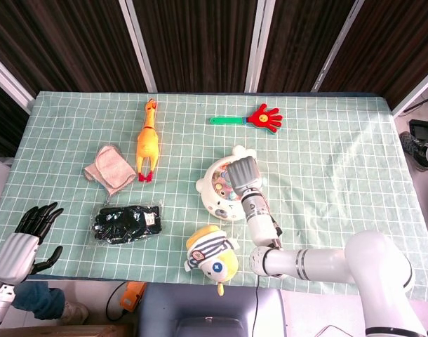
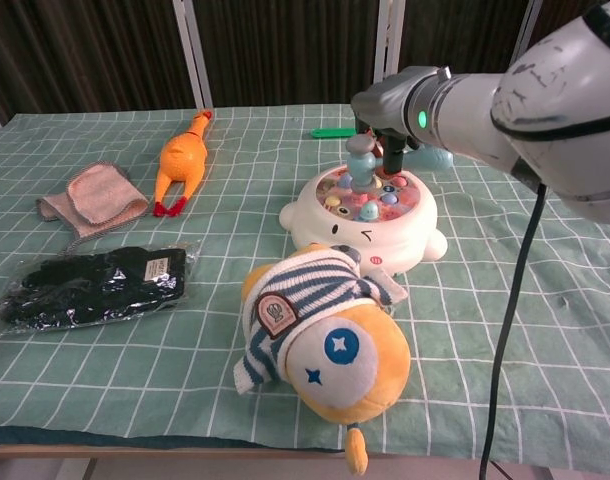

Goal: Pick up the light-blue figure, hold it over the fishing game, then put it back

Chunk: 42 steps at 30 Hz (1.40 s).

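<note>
The light-blue figure [image 2: 362,163] stands upright at the back left of the fishing game [image 2: 337,226], a white round toy with coloured fish on top. Its base is level with the fish; I cannot tell if it touches them. My right hand [image 2: 398,97] reaches in from the right and holds the figure from above with its dark fingers [image 2: 396,153]. In the head view my right hand [image 1: 241,173] covers the figure and part of the fishing game [image 1: 209,199]. My left hand [image 1: 28,235] hangs off the table's front left corner, fingers spread, holding nothing.
A striped orange plush toy [image 2: 320,335] lies just in front of the game. Black gloves in a bag [image 2: 95,283], a pink cloth [image 2: 93,200] and a rubber chicken [image 2: 181,160] lie to the left. A red hand clapper [image 1: 256,118] lies behind the game.
</note>
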{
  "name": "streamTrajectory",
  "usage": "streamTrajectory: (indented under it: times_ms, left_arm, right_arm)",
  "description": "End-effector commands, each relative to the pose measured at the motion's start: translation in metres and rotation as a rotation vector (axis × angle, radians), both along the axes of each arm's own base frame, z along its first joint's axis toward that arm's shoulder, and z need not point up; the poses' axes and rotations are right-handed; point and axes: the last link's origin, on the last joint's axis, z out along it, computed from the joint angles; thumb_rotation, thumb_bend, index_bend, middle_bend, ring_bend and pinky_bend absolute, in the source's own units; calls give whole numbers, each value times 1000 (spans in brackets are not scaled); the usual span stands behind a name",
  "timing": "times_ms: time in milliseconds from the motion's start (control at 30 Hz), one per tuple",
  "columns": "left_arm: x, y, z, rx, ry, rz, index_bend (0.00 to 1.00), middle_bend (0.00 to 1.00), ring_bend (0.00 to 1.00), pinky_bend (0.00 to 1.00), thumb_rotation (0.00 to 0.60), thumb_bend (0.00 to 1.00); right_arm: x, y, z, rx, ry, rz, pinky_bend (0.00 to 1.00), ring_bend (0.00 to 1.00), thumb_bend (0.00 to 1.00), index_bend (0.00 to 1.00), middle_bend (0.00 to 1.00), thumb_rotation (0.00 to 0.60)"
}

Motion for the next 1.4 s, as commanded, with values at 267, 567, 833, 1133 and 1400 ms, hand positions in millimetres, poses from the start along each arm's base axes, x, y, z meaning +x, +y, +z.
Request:
streamTrajectory:
  times_ms: [267,567,833,1133,1400]
  left_arm:
    - [-5,3,4,10,-2,26,0,0,0,0,600,392]
    - [-8,6,7,19,-8,43,0,0,0,0,600,393]
    - [-9,7,8,19,-11,47,0,0,0,0,600,393]
    - [-7,5,8,19,-9,37,0,0,0,0,600,393]
    - [-5,1,5,19,1,24,0,0,0,0,600,392]
  right_arm:
    - [16,-17,12,-56,-49,-7,704,695,622,996,655,600]
    - [18,-22,-16,-20,5,-29,704,695,622,996,655,600]
    - [13,-27,-28,-17,38,-72,704,694,621,995,655,600]
    - [14,-26,-8,-49,-8,-75,704,694,621,994,655,600]
    - [-15,-10,47,-57,-100,-34,704,694,622,994,655,600]
